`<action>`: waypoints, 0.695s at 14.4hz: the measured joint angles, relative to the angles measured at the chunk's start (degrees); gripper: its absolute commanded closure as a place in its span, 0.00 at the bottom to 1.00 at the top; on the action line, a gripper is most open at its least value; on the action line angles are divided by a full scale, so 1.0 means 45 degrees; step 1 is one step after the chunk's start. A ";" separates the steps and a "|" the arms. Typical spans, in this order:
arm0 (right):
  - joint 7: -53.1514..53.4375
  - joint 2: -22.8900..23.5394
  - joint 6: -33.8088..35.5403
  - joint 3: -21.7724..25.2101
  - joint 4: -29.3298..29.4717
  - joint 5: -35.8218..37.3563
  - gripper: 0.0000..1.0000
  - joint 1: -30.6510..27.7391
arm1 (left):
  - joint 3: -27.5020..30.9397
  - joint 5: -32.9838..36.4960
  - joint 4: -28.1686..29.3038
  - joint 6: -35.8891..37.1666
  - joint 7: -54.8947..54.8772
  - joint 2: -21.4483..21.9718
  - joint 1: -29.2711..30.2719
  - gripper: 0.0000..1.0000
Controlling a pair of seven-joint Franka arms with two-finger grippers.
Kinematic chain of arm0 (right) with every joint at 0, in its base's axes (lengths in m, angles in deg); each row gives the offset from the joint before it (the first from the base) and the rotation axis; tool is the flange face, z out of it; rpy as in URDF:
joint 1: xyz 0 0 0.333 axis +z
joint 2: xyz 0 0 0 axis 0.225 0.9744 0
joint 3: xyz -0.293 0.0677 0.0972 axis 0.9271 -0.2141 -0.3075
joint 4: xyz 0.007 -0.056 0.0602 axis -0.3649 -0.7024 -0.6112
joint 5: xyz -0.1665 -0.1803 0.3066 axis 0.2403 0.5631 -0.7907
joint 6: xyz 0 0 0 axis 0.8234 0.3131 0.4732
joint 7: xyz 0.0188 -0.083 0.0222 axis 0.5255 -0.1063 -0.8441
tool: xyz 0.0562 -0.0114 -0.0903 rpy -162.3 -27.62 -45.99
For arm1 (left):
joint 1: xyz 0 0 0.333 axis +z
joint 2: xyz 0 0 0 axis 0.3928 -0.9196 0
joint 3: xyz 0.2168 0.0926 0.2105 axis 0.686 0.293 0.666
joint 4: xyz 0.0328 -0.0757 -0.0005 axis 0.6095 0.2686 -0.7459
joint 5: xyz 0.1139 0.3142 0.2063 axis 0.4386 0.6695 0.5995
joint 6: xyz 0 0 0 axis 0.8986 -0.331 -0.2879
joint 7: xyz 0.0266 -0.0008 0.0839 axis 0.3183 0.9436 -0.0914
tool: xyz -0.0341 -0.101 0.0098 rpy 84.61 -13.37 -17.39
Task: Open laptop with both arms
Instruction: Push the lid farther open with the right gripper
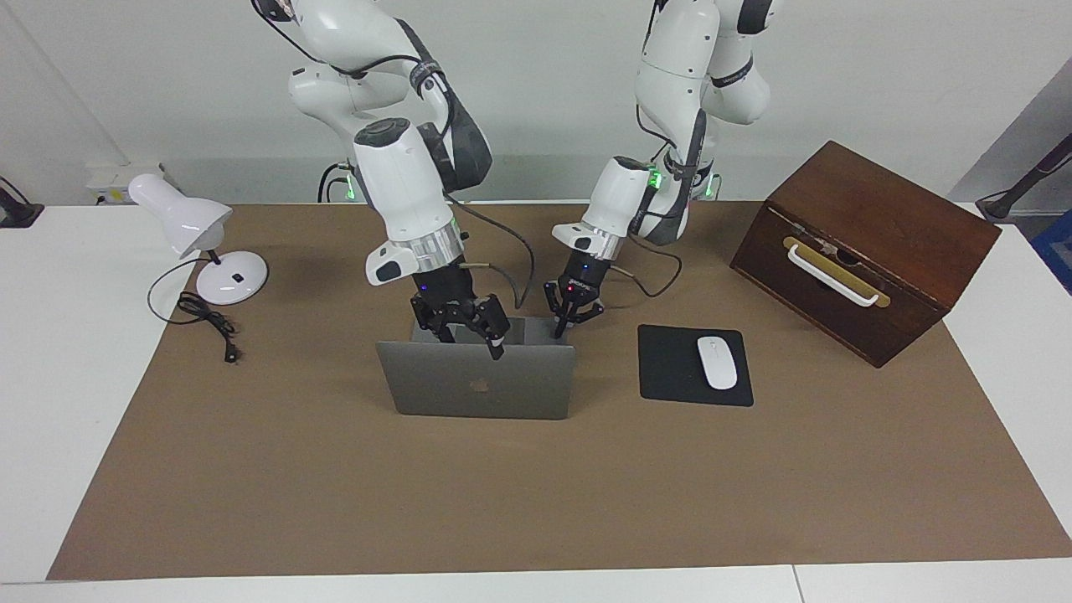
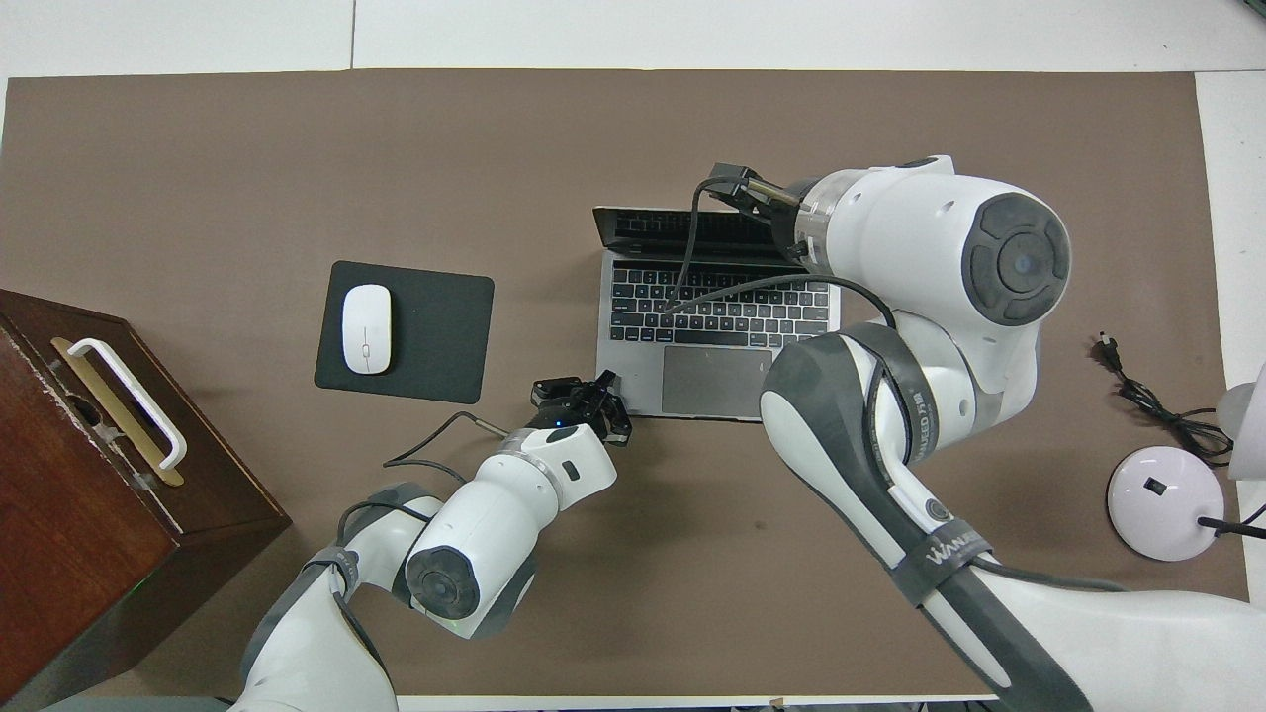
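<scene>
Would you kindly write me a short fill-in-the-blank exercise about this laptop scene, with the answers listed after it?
1. The laptop has its lid ____.
2. The white mouse lies on a black ____.
3. The left gripper, by the corner of the laptop's base, is ____.
4. The right gripper at the lid's top edge is ____.

Missing words: open; mouse pad; shut; open

Table (image 1: 50, 402) is carrying 1 laptop (image 1: 477, 385), 1 mouse pad (image 1: 670, 368) w/ 1 white mouse (image 1: 717, 362) on it, 1 wooden box (image 1: 871, 243), 1 white desk lamp (image 1: 201, 243). 2 arms are showing, 1 gripper apiece: left gripper (image 1: 571, 316), right gripper (image 1: 469, 331).
</scene>
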State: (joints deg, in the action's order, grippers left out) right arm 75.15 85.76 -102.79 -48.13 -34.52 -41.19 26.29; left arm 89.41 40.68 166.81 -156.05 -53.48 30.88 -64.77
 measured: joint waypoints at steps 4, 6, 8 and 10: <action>-0.0423 0.0129 0.0042 0.0003 0.0263 0.0004 0.00 -0.0233 | 0.0000 0.0002 0.0000 -0.0004 -0.0001 -0.0002 0.0000 1.00; -0.0470 0.0156 0.0056 0.0002 0.0315 0.0008 0.00 -0.0257 | 0.0000 0.0003 0.0000 -0.0004 -0.0001 -0.0002 0.0000 1.00; -0.0479 0.0170 0.0060 0.0002 0.0334 0.0016 0.00 -0.0257 | 0.0000 0.0003 0.0000 -0.0005 -0.0002 -0.0003 0.0001 1.00; -0.0480 0.0174 0.0062 0.0002 0.0340 0.0021 0.00 -0.0257 | 0.0000 0.0003 0.0000 -0.0005 -0.0002 -0.0003 0.0001 1.00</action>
State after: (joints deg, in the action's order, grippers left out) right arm 72.99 86.54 -102.51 -48.12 -32.99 -41.10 25.14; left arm 89.41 40.69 166.81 -156.07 -53.49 30.87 -64.76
